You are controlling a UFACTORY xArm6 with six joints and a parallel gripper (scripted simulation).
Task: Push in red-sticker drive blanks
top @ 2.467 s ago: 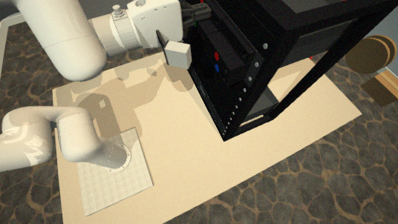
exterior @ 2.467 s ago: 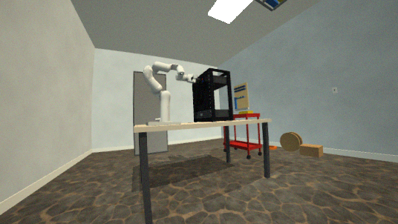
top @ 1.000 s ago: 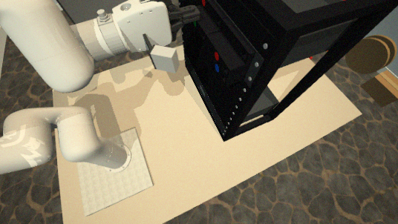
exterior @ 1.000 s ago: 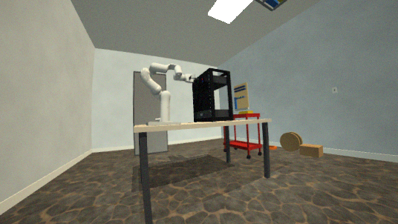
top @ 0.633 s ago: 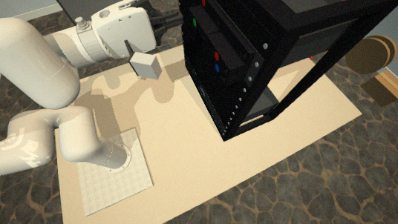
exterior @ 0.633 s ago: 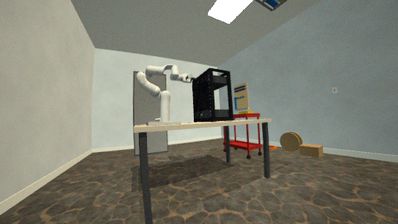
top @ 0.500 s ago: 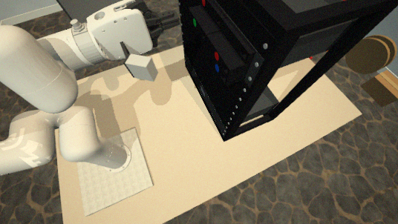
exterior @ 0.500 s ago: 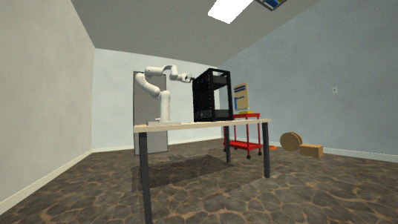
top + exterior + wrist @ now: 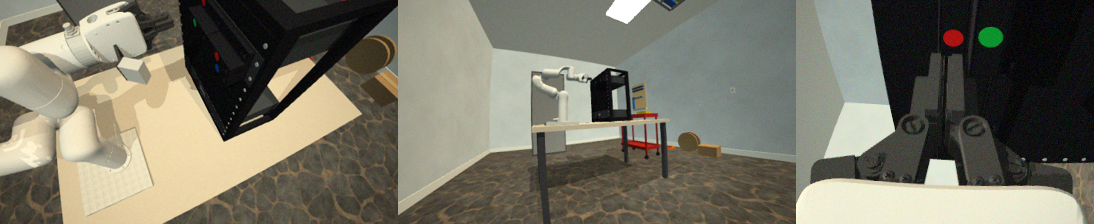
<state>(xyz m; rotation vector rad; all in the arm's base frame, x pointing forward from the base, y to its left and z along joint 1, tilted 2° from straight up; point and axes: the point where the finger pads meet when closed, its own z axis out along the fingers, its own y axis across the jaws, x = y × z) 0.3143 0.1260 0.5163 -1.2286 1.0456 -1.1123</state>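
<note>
Stickers on rack (image 9: 237,56) front (top view) — two red, one green, one blue.

Rack (image 9: 223,56): matt black metal. Arm (image 9: 41,85): glossy white plastic. Table top (image 9: 208,156): smooth pale wood. Pincer (image 9: 945,70): matt dark grey.

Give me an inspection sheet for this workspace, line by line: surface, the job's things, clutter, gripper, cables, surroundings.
Surface: tan table top carrying the arm's base plate and the rack.
Job's things: black rack upright; wrist view shows a red sticker beside a green sticker; top view shows another red sticker above a blue sticker.
Clutter: nothing seen on the table.
Gripper: gripper shut, holding nothing, fingertips just short of the red sticker, apart from the rack front.
Cables: nothing seen.
Surroundings: red cart, round wooden spool, cardboard box, grey door.
</note>
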